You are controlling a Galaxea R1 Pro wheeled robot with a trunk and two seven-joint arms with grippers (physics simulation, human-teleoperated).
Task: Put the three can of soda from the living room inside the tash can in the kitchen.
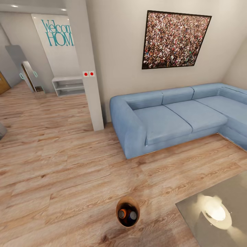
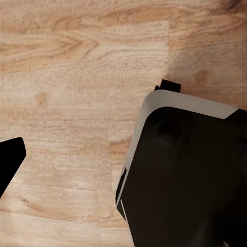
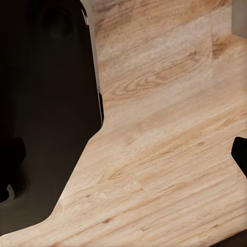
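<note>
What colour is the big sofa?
Light blue; the long fabric corner sofa shows best in the head view.

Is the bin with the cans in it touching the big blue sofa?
Apart. The head view shows the trash can standing alone, with bare wood floor between it and the sofa.

The small round tapered bin (image 1: pixel 127 211) with a brown wood-toned inside stands upright on the wooden floor. Inside it lie small drink cans with silvery tops, an orange one (image 1: pixel 121 214) and a blue one (image 1: pixel 132 215) side by side.

The light-blue corner sofa (image 1: pixel 171 115) stands against the wall, well beyond the bin.
</note>
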